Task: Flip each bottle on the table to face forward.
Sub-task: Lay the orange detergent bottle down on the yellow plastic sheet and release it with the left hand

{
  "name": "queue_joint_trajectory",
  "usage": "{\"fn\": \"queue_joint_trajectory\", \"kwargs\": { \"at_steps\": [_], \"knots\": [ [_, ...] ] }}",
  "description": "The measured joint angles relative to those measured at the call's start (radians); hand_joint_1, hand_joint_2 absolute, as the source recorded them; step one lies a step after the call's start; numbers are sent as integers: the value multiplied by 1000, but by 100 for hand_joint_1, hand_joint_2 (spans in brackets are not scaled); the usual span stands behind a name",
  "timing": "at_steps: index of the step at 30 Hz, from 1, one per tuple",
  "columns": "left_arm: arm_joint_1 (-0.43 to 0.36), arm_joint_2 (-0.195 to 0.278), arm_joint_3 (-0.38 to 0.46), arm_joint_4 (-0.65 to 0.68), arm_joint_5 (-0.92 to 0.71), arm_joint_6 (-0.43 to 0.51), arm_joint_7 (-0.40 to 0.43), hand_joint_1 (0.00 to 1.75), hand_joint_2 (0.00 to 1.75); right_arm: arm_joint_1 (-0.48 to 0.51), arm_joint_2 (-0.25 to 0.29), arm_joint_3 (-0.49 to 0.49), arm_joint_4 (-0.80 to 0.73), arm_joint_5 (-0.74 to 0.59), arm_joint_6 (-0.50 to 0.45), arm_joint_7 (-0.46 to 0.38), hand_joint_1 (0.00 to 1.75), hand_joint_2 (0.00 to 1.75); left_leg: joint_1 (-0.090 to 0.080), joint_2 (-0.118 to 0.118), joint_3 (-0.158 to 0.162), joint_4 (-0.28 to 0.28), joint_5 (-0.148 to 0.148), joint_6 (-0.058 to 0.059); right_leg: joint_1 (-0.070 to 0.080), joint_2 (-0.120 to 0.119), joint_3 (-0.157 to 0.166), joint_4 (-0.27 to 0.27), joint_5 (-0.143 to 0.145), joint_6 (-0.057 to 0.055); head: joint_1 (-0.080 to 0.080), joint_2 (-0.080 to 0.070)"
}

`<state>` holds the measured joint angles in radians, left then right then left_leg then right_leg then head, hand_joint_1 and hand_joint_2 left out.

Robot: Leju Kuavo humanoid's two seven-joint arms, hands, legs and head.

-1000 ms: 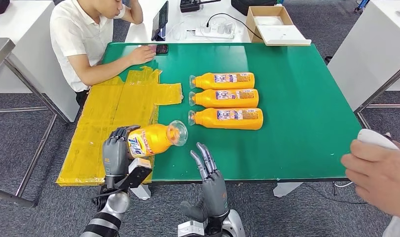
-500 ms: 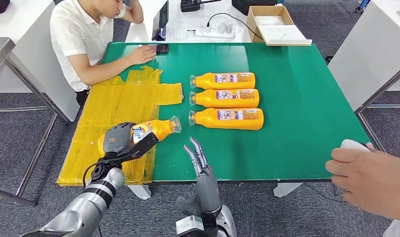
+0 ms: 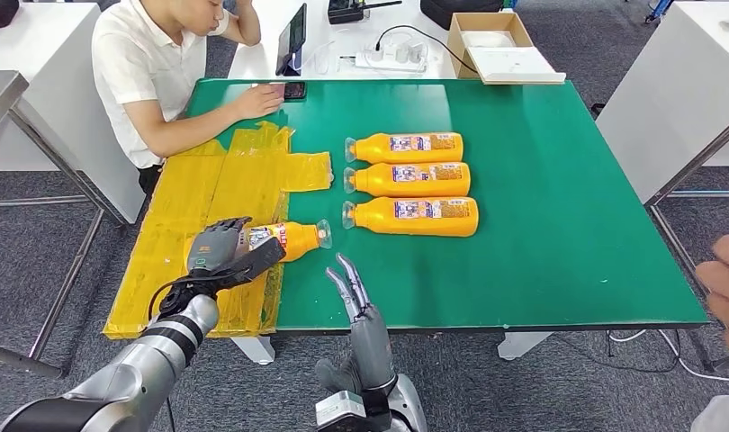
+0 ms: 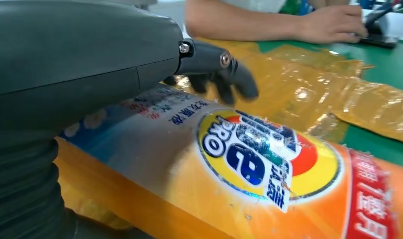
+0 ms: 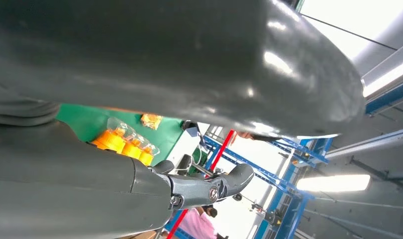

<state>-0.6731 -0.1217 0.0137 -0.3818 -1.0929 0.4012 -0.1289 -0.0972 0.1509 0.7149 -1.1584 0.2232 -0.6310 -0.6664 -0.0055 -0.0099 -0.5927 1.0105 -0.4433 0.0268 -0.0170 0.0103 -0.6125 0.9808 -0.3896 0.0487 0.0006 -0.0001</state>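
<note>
Three orange bottles (image 3: 406, 147), (image 3: 408, 178), (image 3: 413, 216) lie side by side mid-table, white back labels up, clear caps pointing left. A fourth orange bottle (image 3: 284, 239) lies on the yellow sheet (image 3: 208, 193) near the front left, its cap toward the row. My left hand (image 3: 219, 251) is letting go of its base end. The left wrist view shows this bottle's colourful front logo (image 4: 261, 159) facing up, with my fingers (image 4: 217, 69) curled over its far side. My right hand (image 3: 350, 290) hovers at the table's front edge, fingers straight and apart, holding nothing. The row of bottles (image 5: 124, 144) appears small past it.
A person sits at the far left corner, a hand (image 3: 257, 97) resting by a phone (image 3: 294, 88). Another person's hand (image 3: 726, 281) is at the right edge, off the green table (image 3: 559, 180). A cardboard box (image 3: 496, 40) and cables lie beyond the table.
My left hand has lowered the tilted bottle until it lies flat on the yellow sheet. The person's hand at the right has pulled back to the edge of the picture, white object gone.
</note>
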Motion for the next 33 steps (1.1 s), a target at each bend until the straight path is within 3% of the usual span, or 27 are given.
{"fn": "queue_joint_trajectory", "kwargs": {
  "at_steps": [7,17,21,27,31,33],
  "knots": [
    [7,-14,0,-21,180,-163,-203,0,0,2,-4,1,5,-15,1,0,0,0,-1,-1,0,0,0,0,-1,0,1,0,0,0,0,0],
    [59,-37,-7,-91,320,-271,-330,0,0,6,-8,1,5,-29,2,0,0,0,0,0,1,0,0,0,0,0,1,0,0,0,0,0],
    [135,-59,-36,-197,465,-205,-403,0,0,11,-14,1,5,-32,2,0,0,0,0,0,-1,0,0,0,0,0,0,0,0,0,0,0],
    [261,-89,-108,-469,631,36,-478,0,0,21,-31,1,5,-33,0,0,0,0,-1,-1,-3,0,0,1,0,0,-1,-1,0,0,0,0],
    [299,-95,-138,-568,638,52,-486,0,175,22,-35,1,5,-33,0,0,0,0,-1,-1,-3,0,-1,1,0,0,-2,-1,0,0,0,0],
    [319,-96,-152,-614,669,91,-508,0,175,23,-36,1,5,-30,-1,0,0,0,0,0,-3,0,-1,1,0,0,-2,-1,0,0,0,0]
  ]
}}
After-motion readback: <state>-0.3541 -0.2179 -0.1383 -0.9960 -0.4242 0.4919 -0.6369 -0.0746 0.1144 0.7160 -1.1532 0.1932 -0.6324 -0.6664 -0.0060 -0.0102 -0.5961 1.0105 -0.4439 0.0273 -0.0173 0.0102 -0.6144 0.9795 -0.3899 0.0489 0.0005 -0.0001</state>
